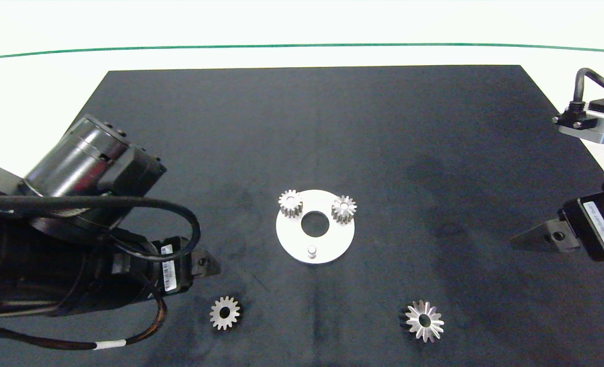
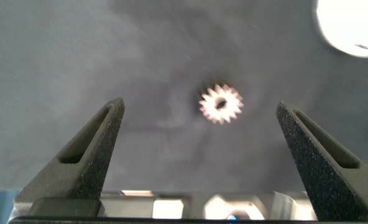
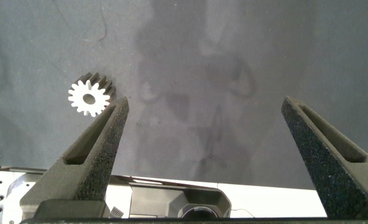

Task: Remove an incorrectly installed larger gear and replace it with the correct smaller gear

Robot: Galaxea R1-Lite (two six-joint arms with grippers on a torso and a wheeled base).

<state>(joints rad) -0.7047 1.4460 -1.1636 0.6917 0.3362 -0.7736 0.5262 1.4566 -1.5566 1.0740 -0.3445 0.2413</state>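
Two loose gears lie nearest on the dark table point(image 1: 434, 153), both end effectors spread and empty.
The smaller gear point(image 1: 225, 313) lies flat at the near left, just below the left end effector point(image 2: 199, 134); the larger gear point(image 1: 424, 320) lies well apart at the near right. Farther back, the white disc point(image 1: 291, 239) carries a bare peg point(image 1: 312, 251) and two small mounted gears point(image 1: 290, 203). The right end effector point(image 3: 202, 130) hovers at the right edge.
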